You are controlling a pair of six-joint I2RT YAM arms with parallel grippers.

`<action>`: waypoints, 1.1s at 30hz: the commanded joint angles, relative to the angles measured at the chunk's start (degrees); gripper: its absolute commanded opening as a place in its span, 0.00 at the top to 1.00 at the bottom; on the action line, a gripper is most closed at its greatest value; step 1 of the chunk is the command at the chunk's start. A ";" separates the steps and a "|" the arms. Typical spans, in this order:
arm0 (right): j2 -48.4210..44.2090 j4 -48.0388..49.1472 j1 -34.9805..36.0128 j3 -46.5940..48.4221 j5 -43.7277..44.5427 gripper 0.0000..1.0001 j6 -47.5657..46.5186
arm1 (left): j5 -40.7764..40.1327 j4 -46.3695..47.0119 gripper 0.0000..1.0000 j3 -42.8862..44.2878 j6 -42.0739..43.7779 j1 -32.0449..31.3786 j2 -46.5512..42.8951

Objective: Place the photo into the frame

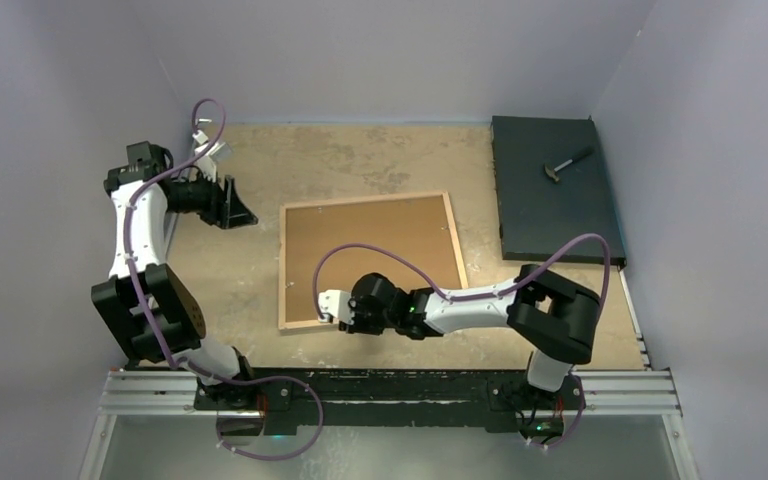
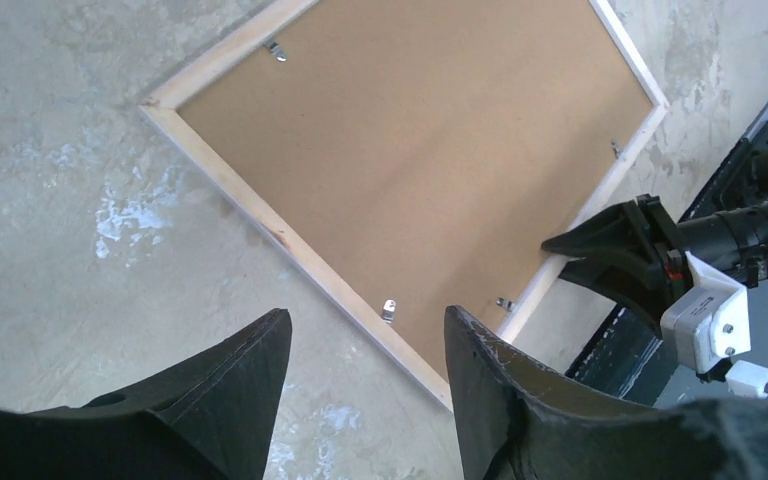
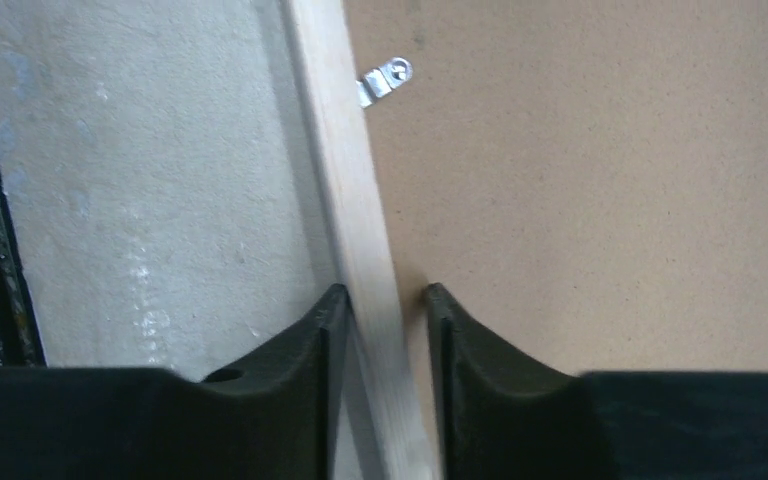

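Observation:
The frame point(image 1: 282, 268) lies face down in the middle of the table, its light wood edges up, with a brown backing board point(image 1: 370, 255) inside it. The photo is not in view. My right gripper point(image 1: 322, 308) is at the middle of the frame's near edge. In the right wrist view my right gripper point(image 3: 385, 292) is closed around the wooden edge point(image 3: 345, 180), one finger outside it and one on the board point(image 3: 580, 180). My left gripper point(image 1: 245, 205) is open and empty, left of the frame and above the table. In the left wrist view my left gripper point(image 2: 365, 330) looks down at the frame's corner point(image 2: 260, 215).
A black slab point(image 1: 550, 190) with a small hammer point(image 1: 565, 165) on it lies at the back right. Metal turn clips point(image 3: 385, 78) stick out along the frame's inner edge. Pale purple walls close in the table on three sides. A rail point(image 1: 390, 390) runs along the near edge.

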 commanded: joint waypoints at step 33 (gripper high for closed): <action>1.04 -6.68 -10.67 30.78 -24.28 1.00 15.12 | -4.20 6.18 0.36 -33.10 72.89 -6.00 -41.84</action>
